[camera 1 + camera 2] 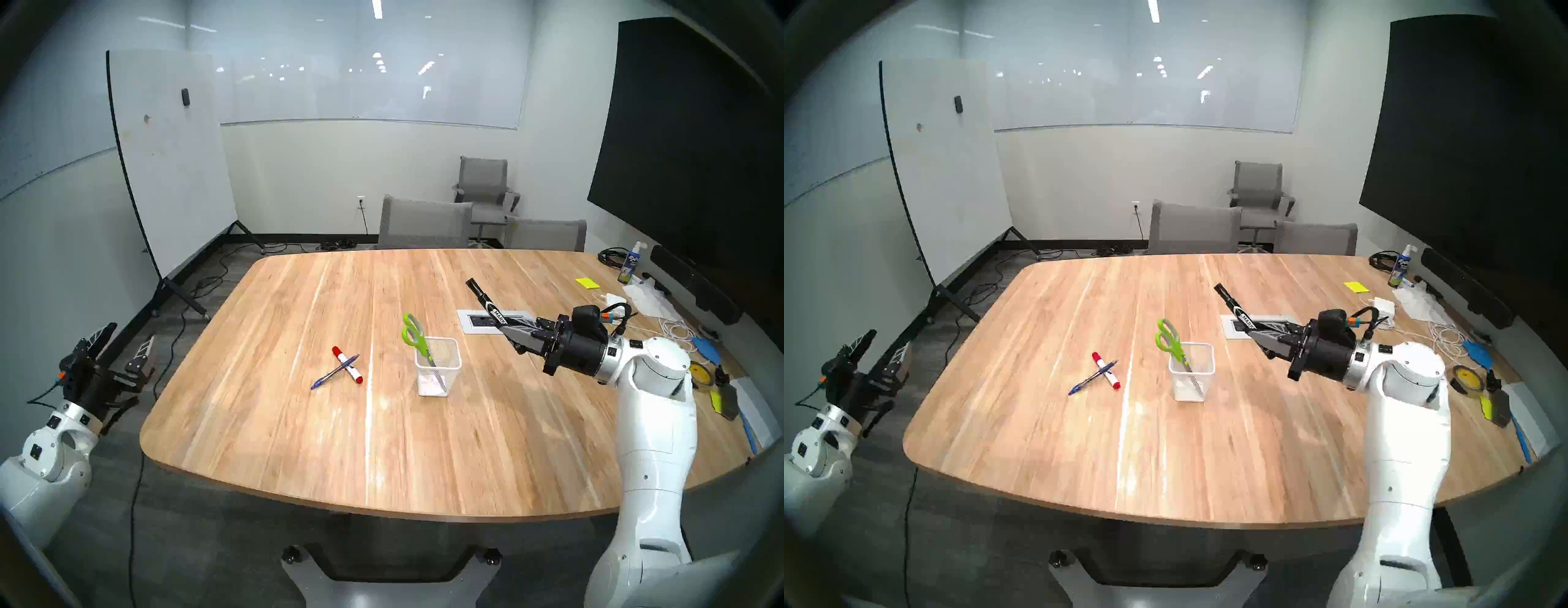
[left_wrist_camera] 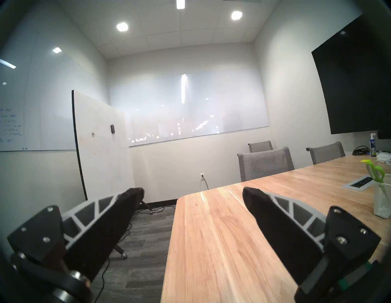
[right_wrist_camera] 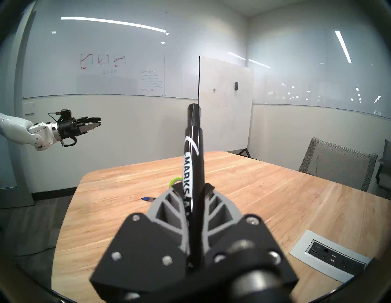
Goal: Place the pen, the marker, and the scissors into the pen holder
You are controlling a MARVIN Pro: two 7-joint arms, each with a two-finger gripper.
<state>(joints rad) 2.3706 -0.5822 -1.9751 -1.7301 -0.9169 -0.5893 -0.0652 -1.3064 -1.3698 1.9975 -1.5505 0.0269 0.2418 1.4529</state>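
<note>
Right hand [image 1: 511, 335] clamped on thick black marker [image 1: 483, 299], left hand [image 1: 123, 344] spread apart off wooden table [image 1: 382, 446]; slim blue pen [image 1: 335, 371] crossing red-capped white marker [image 1: 348, 365].

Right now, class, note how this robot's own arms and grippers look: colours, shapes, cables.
Both arms have glossy white rounded shells with black wrist sections. The left gripper and right gripper have black tapering fingers with grey ribbed lattice backs. Each wrist carries a black camera, thin black cable and orange connector.
</note>
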